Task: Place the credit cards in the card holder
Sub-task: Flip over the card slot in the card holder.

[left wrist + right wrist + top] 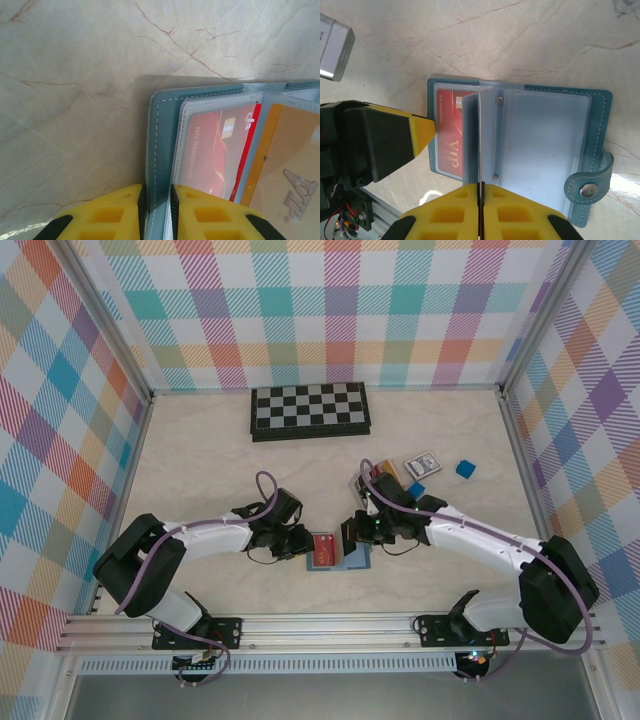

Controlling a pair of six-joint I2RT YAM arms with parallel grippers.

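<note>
Left wrist: "VIP" on tan card (295, 150)

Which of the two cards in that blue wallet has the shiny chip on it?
The red card, lying nearest the wallet's stitched edge. The orange card beside it carries grey VIP lettering instead.

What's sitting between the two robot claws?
The open card holder, holding a red card, lies between the left gripper and right gripper in the top view.
</note>
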